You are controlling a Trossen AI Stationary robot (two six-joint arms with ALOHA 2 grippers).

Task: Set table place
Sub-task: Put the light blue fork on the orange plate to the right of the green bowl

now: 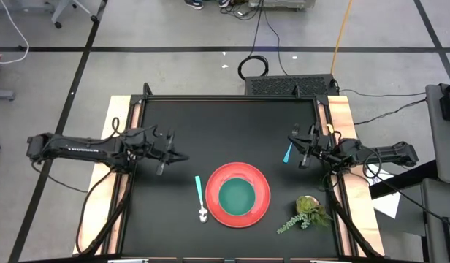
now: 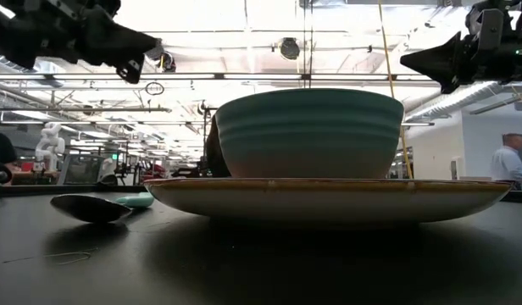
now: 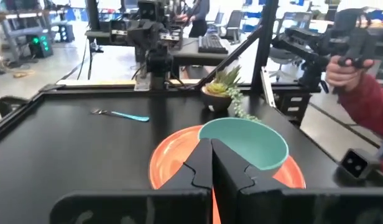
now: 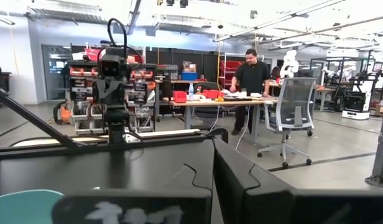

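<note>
Red plate [image 1: 261, 208] near the table's [image 1: 225, 124] front edge in the high view, green bowl [image 1: 237, 196] on it, spoon [image 1: 201, 199] just left, plant [image 1: 307, 212] right; round, so no long axis. Left gripper [image 1: 182, 156] and right gripper [image 1: 292, 136] above the black top, jaws together. Low view: plate flat, level. Left wrist view: fork [image 3: 120, 114] beyond the plate, a person's red sleeve [image 3: 365, 106].
</note>
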